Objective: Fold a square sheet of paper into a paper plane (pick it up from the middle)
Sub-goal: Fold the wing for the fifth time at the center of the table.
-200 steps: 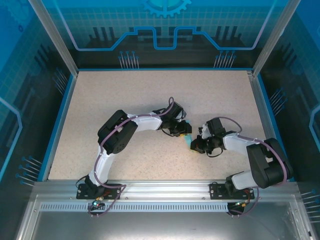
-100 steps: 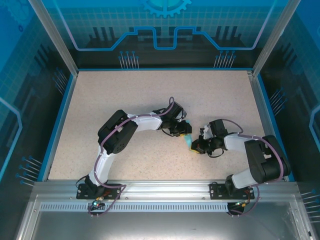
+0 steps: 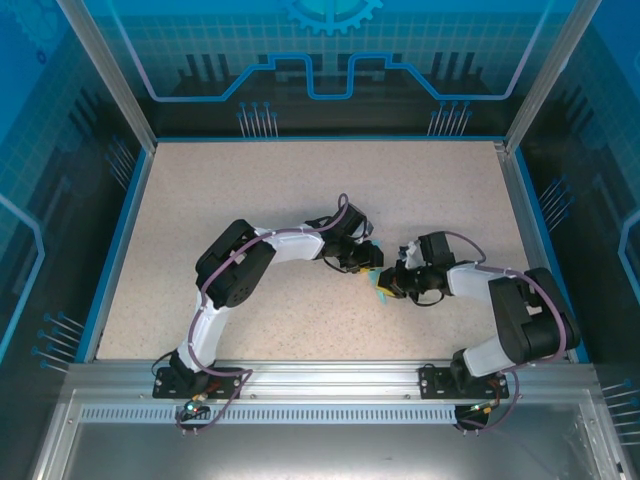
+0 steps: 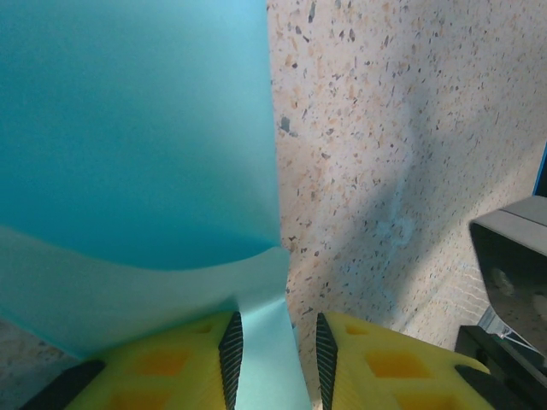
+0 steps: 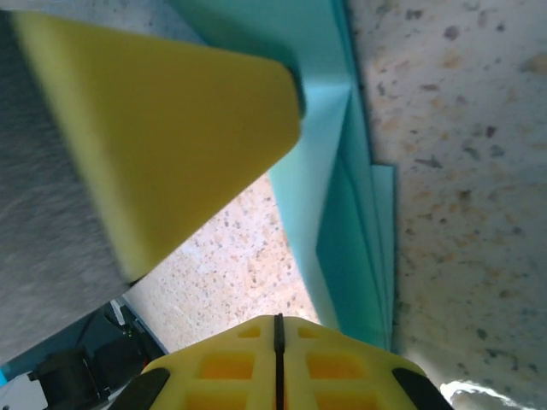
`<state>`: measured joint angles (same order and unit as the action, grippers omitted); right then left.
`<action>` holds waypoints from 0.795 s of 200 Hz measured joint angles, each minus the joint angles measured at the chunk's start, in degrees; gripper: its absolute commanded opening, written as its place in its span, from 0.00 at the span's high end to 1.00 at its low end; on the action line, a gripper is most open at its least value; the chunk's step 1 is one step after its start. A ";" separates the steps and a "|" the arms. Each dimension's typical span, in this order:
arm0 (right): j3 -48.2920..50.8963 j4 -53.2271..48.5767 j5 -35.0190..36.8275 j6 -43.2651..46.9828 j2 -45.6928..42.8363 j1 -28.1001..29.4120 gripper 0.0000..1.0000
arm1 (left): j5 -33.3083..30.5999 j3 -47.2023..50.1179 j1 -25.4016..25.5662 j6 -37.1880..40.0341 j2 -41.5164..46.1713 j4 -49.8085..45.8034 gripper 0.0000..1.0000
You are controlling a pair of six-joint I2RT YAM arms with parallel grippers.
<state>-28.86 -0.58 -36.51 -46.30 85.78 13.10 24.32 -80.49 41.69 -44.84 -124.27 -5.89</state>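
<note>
Speckled beige desk (image 3: 250,190), blue-panelled enclosure round it. Found the sheet of paper (image 3: 378,284) right of the desk's middle, lying between the 2 claws, already creased into several stacked layers in the right wrist view. Judged it very light, limp, easily crumpled or torn, and prone to slide on the desk. Best taken at a folded edge, where the layers stiffen it, with a soft pinch. Saw the left claw (image 4: 275,329) set to a narrow gap, a pale flap of the paper running between the black pads; could not tell whether either pad touched it. Saw the right claw (image 5: 276,323) pressed together, seam tight, nothing visible in it, the layered edge passing just beside or under 1 fingertip; could not tell which.
</note>
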 measured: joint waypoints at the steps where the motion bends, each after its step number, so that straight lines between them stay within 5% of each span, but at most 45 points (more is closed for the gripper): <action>1: -0.02 -0.02 0.02 0.00 0.11 0.00 0.93 | 0.00 0.00 0.00 0.00 0.00 0.00 0.67; 56: -0.63 0.26 0.04 1.64 4.61 -0.37 0.97 | 0.26 -0.22 -0.07 0.26 -0.07 -0.11 0.64; 106: 0.37 1.77 -0.85 3.26 4.72 -0.81 1.00 | 0.35 -1.88 -0.24 4.50 0.37 -2.16 0.52; 159: 0.37 1.75 -1.07 3.52 4.79 -0.92 1.00 | -2.40 1.09 -1.75 7.32 8.52 1.07 0.54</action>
<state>-28.49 1.17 -37.58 -42.78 90.56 12.19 21.91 -79.40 39.94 -37.52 -115.74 -4.82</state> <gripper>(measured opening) 0.043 0.479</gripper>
